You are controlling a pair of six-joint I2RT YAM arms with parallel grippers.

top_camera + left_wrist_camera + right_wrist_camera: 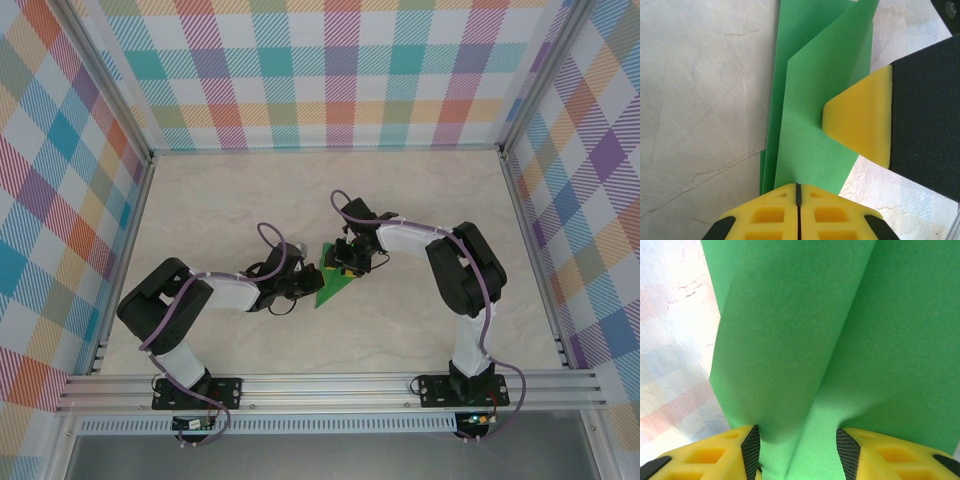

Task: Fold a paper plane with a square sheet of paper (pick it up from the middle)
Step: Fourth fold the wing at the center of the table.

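Left gripper fully closed, pinching end of green paper. Right gripper about half open, fingers straddling paper's fold. I see paper mid-table between both arms, a creased triangle. Long axis near-left to far-right, tip near-left. Layered edges fanned apart. Bare table all round, walls well apart.

1. Top external: I looked down from above and behind, far enough back to take in the whole table.
2. Left wrist: I looked forward, close over the green paper.
3. Right wrist: even nearer; all three views shared that paper.
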